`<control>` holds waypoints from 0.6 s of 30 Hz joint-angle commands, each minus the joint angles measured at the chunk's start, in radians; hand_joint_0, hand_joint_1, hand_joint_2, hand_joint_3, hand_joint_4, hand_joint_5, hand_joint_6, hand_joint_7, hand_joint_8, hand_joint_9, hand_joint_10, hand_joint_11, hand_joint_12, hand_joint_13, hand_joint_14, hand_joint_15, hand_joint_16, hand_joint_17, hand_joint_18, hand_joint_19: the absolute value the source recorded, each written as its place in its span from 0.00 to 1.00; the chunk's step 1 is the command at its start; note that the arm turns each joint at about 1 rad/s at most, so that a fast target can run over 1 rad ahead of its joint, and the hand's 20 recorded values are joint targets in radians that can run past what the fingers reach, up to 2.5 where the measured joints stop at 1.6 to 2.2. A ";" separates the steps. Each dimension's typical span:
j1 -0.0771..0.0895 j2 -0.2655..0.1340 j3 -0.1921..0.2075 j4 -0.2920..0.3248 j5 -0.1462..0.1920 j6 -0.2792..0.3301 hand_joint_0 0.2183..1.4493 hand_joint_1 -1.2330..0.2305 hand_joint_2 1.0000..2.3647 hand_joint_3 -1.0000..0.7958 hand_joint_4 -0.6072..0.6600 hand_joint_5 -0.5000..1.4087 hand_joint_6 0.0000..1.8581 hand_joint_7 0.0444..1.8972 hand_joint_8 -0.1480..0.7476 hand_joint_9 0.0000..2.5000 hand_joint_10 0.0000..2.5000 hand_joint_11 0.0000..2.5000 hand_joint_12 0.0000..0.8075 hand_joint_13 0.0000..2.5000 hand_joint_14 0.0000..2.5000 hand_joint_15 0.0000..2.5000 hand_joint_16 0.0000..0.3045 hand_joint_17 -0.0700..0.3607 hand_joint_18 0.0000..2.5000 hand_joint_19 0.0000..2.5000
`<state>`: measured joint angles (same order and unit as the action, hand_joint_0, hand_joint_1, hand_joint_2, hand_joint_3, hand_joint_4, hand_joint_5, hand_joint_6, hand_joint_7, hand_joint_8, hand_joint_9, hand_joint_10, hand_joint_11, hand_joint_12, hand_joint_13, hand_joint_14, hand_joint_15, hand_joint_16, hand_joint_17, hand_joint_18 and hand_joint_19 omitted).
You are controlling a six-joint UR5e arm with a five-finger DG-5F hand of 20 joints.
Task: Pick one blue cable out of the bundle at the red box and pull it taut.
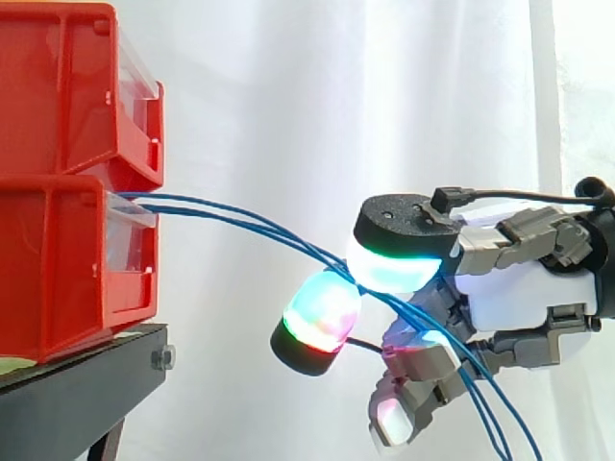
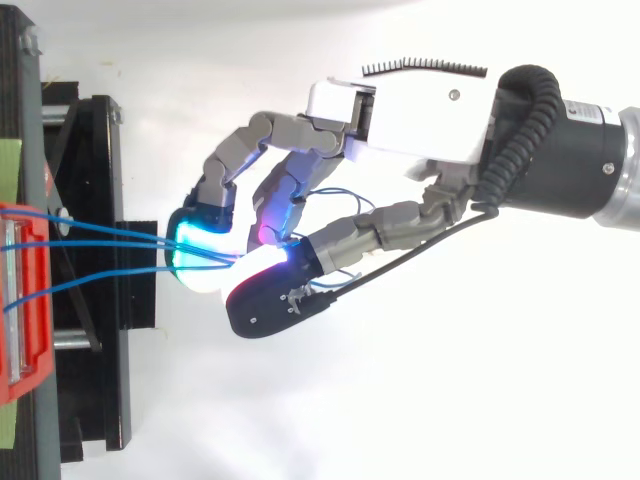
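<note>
Evidently fingers [image 1: 322, 322] curled round blue cables [image 1: 317, 253] off red box [image 1: 58, 269], number gripped unclear

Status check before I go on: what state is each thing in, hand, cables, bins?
hand: fingers curled, glowing pads pinched on the blue cables.
blue cables: run from the lower red bin to the hand in a gentle curve, not taut; past the hand they hang down.
lower red bin: upright on the black stand, cables coming out of its front.
upper red bin: stacked on the lower one.
</note>
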<state>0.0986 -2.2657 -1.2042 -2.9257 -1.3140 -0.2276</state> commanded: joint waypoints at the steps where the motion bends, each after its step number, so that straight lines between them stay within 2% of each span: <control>1: -0.002 0.000 0.000 -0.007 -0.001 0.001 0.28 0.41 0.00 0.32 0.54 0.20 0.50 0.35 0.56 0.45 0.10 0.46 0.48 0.38 0.01 0.22 0.17 0.43 0.27 0.16; 7: -0.005 0.011 0.000 -0.020 -0.002 0.002 0.29 0.38 0.01 0.32 0.54 0.20 0.50 0.35 0.56 0.46 0.11 0.46 0.47 0.39 0.01 0.22 0.17 0.43 0.28 0.16; 12: -0.005 0.025 0.000 -0.053 -0.002 0.002 0.31 0.35 0.00 0.32 0.53 0.20 0.50 0.35 0.55 0.46 0.12 0.47 0.46 0.39 0.01 0.22 0.17 0.43 0.29 0.15; 18: -0.005 0.028 0.000 -0.069 -0.004 0.004 0.37 0.27 0.00 0.28 0.46 0.20 0.51 0.34 0.54 0.46 0.14 0.46 0.45 0.40 0.01 0.22 0.17 0.43 0.31 0.15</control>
<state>0.0939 -2.2395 -1.2041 -2.9899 -1.3173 -0.2255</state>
